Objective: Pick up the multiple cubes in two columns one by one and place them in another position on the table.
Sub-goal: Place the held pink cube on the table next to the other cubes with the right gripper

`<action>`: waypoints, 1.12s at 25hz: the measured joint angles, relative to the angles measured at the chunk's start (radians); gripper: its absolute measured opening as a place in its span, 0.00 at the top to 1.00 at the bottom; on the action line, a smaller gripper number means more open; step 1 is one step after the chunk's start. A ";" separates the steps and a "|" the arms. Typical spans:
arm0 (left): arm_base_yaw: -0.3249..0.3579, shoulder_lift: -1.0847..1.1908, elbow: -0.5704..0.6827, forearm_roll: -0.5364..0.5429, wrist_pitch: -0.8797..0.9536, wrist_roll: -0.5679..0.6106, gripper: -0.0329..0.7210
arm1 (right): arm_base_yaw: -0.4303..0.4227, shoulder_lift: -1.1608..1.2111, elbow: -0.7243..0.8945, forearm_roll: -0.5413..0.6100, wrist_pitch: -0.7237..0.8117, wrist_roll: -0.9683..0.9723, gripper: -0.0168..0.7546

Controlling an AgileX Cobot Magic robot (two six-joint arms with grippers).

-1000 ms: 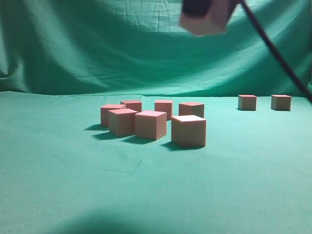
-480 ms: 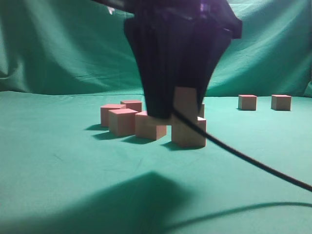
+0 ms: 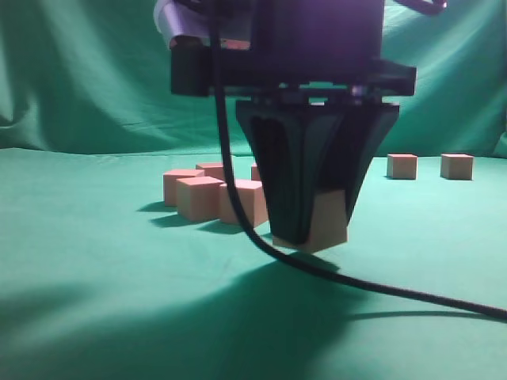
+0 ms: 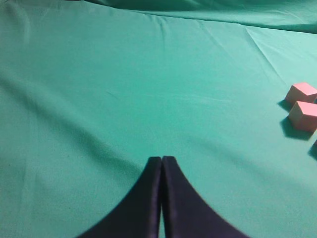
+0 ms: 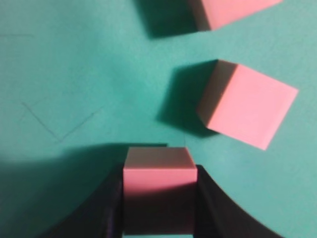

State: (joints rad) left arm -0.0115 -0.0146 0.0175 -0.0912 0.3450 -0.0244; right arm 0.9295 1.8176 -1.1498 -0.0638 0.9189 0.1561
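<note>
My right gripper (image 3: 310, 237) fills the middle of the exterior view, shut on one pinkish cube (image 3: 329, 226) held low over the green table (image 3: 95, 301); whether it touches the cloth I cannot tell. In the right wrist view that cube (image 5: 158, 181) sits between the black fingers (image 5: 111, 208) of the right gripper (image 5: 159, 171). Behind stands a cluster of cubes (image 3: 200, 196), partly hidden by the gripper. Two more cubes (image 3: 402, 165) stand far right. My left gripper (image 4: 161, 159) hovers shut over bare cloth, with two cubes (image 4: 303, 115) at its right edge.
A black cable (image 3: 372, 285) trails from the right arm across the cloth toward the right. Draped green backdrop (image 3: 79, 71) closes the far side. A tilted cube (image 5: 247, 106) lies just ahead of the held one in the right wrist view, another (image 5: 228, 10) beyond it.
The right gripper has come down with its cube from the top of the exterior view to just over the table in front of the cluster, covering some cubes.
</note>
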 joint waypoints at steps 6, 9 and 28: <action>0.000 0.000 0.000 0.000 0.000 0.000 0.96 | 0.001 -0.006 0.026 -0.015 -0.085 -0.034 0.63; 0.000 0.000 0.000 0.000 0.000 0.000 0.96 | 0.001 -0.006 0.026 -0.024 -0.087 -0.038 0.63; 0.000 0.000 0.000 0.000 0.000 0.000 0.96 | 0.001 -0.006 0.026 -0.022 -0.060 -0.038 0.46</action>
State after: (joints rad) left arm -0.0115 -0.0146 0.0175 -0.0912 0.3450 -0.0244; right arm 0.9310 1.8120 -1.1242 -0.0862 0.8591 0.1179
